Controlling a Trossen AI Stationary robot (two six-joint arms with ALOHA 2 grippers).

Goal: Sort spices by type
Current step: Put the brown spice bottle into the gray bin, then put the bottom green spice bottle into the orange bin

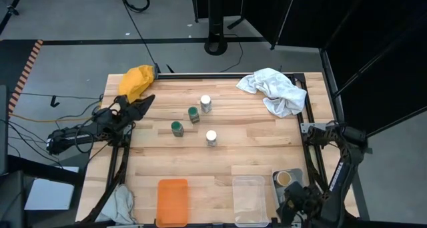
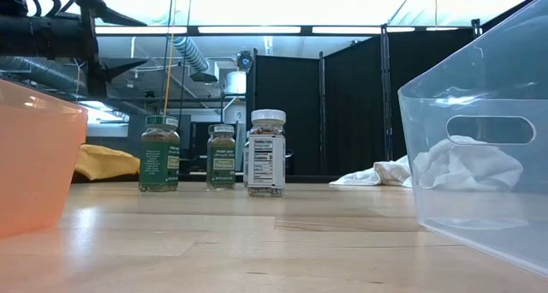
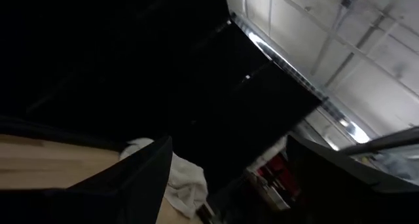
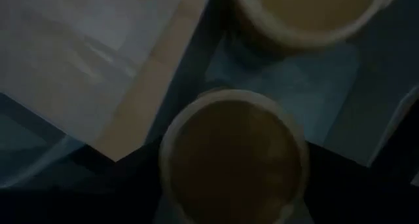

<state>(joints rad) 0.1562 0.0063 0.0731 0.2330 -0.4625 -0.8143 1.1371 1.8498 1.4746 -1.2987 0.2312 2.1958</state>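
A tan-lidded jar [image 4: 232, 162] fills the lower middle of the right wrist view, directly under the right gripper [image 1: 298, 203]; whether that claw is open or gripping cannot be told. A second tan-lidded jar [image 1: 283, 179] sits in the grey tray [image 1: 275, 186], lower right. The left gripper [image 1: 141, 103], upper left, is spread open and empty. Two green-lidded jars [image 1: 177, 128] and two white-lidded jars [image 1: 205, 103] stand mid-table; their label print is unreadable. The orange tray [image 1: 173, 201] and the clear tray [image 1: 249, 200] hold nothing.
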